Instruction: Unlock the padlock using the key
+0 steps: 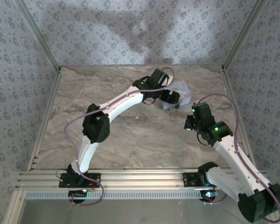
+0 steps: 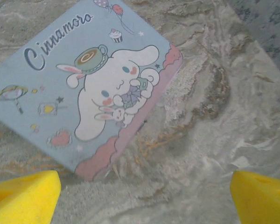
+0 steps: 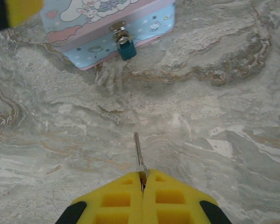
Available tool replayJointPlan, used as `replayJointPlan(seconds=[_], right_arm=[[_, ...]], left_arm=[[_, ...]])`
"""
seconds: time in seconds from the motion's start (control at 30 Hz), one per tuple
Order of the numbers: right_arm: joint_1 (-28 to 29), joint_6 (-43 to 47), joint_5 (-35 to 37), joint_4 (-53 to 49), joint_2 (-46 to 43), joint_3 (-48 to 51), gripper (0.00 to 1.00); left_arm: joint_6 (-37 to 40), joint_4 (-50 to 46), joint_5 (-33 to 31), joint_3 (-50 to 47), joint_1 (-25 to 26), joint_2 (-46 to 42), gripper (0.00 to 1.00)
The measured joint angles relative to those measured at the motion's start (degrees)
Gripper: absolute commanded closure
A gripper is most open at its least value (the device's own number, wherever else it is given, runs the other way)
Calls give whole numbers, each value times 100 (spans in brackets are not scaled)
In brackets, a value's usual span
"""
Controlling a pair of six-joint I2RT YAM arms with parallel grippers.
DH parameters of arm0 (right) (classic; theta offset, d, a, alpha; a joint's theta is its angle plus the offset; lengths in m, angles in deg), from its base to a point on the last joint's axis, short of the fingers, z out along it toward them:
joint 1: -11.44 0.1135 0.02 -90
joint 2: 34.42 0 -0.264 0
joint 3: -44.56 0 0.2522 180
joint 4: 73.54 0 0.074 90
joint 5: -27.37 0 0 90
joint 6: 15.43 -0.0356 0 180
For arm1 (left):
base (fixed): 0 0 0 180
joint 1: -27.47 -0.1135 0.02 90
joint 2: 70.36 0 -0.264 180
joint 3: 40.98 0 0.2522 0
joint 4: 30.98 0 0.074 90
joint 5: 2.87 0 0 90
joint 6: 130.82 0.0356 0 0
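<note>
Marbled tabletop [image 3: 214,121] carrying a cartoon-printed tin [image 3: 84,23]. We find the padlock [image 3: 125,45], blue-bodied and silver-looped, hanging at the tin's front wall, ahead and slightly left of the right gripper [image 3: 143,179] and well apart from it. That gripper's jaws are pressed together, pinching the key [image 3: 138,150], whose blade points lockward. The left gripper [image 2: 142,193] hovers spread wide over the tin.

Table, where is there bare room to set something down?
Bare table lies between the left arm and the side rail, and between that arm and the right arm near the front. Crowded far right: the tin, its padlock and the key.
</note>
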Motion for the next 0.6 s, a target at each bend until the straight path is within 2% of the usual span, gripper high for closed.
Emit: replayJointPlan(seconds=[0.27, 0.6], right_arm=[[-144, -17, -4, -146, -79, 9, 100], [-240, -15, -15, -216, -81, 42, 100]], left_arm=[[586, -800, -55, 1449, 66, 1064, 9], [798, -1119, 221, 1974, 87, 1523, 12]])
